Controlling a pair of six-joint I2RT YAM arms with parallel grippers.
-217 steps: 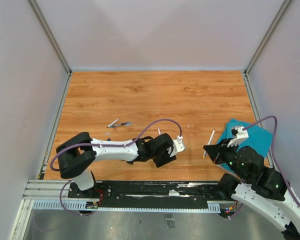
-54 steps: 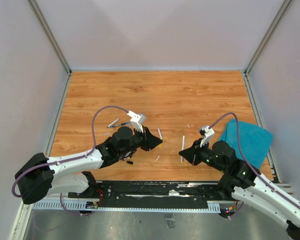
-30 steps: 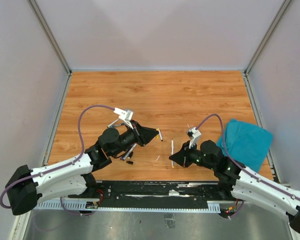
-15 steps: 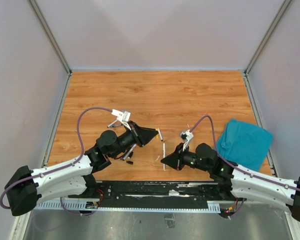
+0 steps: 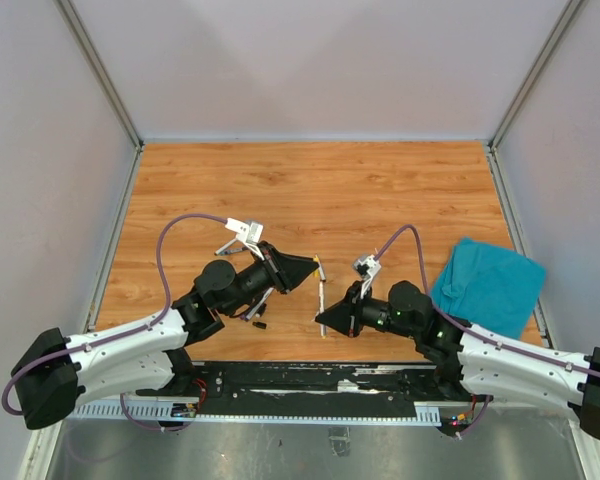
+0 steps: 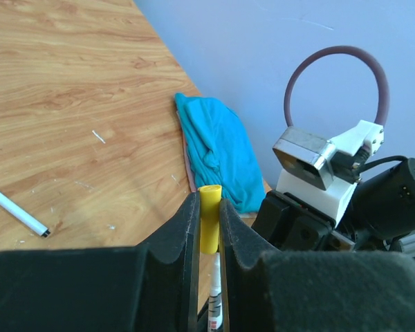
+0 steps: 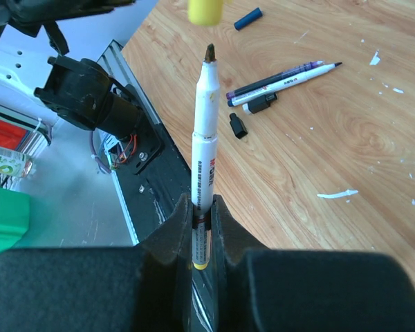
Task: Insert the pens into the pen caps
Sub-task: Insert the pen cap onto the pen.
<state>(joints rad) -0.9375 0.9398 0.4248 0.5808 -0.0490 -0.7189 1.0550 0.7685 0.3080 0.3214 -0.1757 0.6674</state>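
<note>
As both arms meet above the tabletop (image 5: 310, 190), close to its near edge and about halfway along it, you are at the joining step for one pair. Your left gripper (image 6: 207, 202) is closed almost fully on a yellow cap (image 6: 209, 220), which is pinched between its two fingers. Your right gripper (image 7: 202, 207) is closed tight on the lower part of a white pen (image 7: 203, 131) and holds it so that the dark tip points at the cap.

Seen from the right wrist, the tip is just short of the cap and nearly on one line with it. I judge that it is not inside yet.

The next move asks for small sideways corrections first, then a slow push along the length of the pen. The cap mouth is narrow, and a tilted pen would likely slide off its rim. Keep both grips firm.

At least four more pens (image 7: 283, 77), two black caps (image 7: 238, 126) and a blue cap (image 7: 247, 19) lie loose on the wood, between the middle and the left edge. These are for later.
</note>
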